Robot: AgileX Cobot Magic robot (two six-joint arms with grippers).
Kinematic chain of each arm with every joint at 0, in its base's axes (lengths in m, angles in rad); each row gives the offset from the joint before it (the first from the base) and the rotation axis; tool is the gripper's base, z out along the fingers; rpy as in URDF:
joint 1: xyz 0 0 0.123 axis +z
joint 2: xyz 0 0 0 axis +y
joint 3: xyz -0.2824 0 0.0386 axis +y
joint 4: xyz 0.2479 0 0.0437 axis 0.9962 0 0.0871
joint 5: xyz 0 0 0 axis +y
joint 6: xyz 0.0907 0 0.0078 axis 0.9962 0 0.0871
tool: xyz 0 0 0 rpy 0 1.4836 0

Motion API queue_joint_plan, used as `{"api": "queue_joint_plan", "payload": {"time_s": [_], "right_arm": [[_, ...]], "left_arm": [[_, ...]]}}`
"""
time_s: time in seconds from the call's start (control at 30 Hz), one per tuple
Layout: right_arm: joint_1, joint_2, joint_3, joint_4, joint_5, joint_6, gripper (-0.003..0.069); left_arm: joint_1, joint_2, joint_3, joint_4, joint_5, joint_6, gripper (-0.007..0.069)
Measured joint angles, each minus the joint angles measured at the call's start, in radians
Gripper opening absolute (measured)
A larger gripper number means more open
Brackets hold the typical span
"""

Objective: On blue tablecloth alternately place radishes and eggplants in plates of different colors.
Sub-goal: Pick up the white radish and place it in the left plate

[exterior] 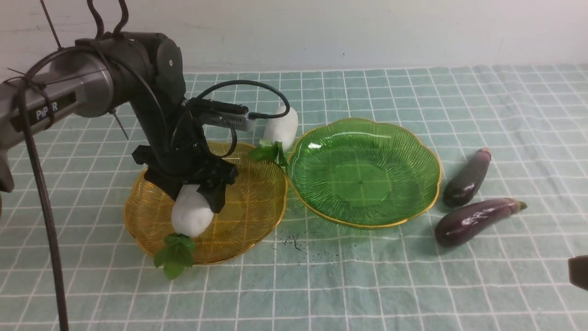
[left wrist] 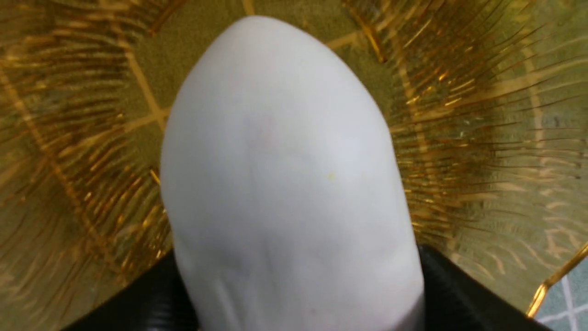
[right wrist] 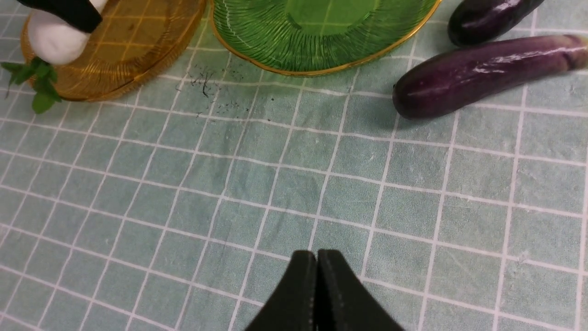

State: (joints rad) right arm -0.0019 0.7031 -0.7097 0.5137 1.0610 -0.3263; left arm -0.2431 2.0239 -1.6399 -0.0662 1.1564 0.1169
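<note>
My left gripper is shut on a white radish, low over the amber-yellow plate. Its green leaves hang over the plate's near rim. In the left wrist view the radish fills the frame, with black fingers against both its sides. A second radish lies behind, between the two plates. The green plate holds nothing. Two dark-purple eggplants lie on the blue tablecloth to its right. My right gripper is shut and empty above bare cloth, near the eggplant.
Dark specks dot the cloth in front of the gap between the plates. A pale wall bounds the table's far edge. A corner of my right gripper shows at the front view's right edge.
</note>
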Motion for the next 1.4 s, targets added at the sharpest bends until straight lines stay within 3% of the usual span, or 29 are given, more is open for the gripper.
{"api": "queue_joint_plan", "payload": {"time_s": [0.13,0.3,0.47,0.57,0.7,0.77,0.93,1.07,1.2,1.33,1.4], "right_arm": [[0.000,0.000,0.000,0.000,0.000,0.000,-0.0015],[0.000,0.000,0.000,0.000,0.000,0.003,-0.0015],[0.000,0.000,0.000,0.000,0.000,0.004,-0.0015],[0.000,0.000,0.000,0.000,0.000,0.004,-0.0015],[0.000,0.000,0.000,0.000,0.000,0.004,-0.0015],[0.000,0.000,0.000,0.000,0.000,0.004,-0.0015],[0.000,0.000,0.000,0.000,0.000,0.011,-0.0015],[0.000,0.000,0.000,0.000,0.008,0.024,-0.0015],[0.000,0.000,0.000,0.000,0.034,0.027,-0.0015],[0.000,0.000,0.000,0.000,0.050,0.027,-0.0015],[0.000,0.000,0.000,0.000,0.054,0.027,-0.0015]], "left_arm": [[0.000,0.000,-0.001,0.002,-0.020,0.001,0.0523],[0.000,0.000,-0.011,0.020,-0.010,0.001,0.0670],[-0.001,0.003,-0.149,0.016,0.025,-0.031,0.0657],[-0.004,0.014,-0.262,0.001,0.038,-0.078,0.0545],[-0.016,0.061,-0.464,-0.003,0.047,-0.131,0.0207],[-0.023,0.118,-0.580,-0.019,0.049,-0.123,0.0076],[-0.040,0.271,-0.803,-0.079,0.043,-0.101,0.0000],[-0.055,0.394,-0.896,-0.090,0.004,-0.098,0.0017],[-0.065,0.462,-0.915,-0.092,-0.064,-0.097,0.0111],[-0.073,0.502,-0.916,-0.067,-0.130,-0.097,0.0304],[-0.078,0.515,-0.917,-0.042,-0.154,-0.096,0.0449]]}}
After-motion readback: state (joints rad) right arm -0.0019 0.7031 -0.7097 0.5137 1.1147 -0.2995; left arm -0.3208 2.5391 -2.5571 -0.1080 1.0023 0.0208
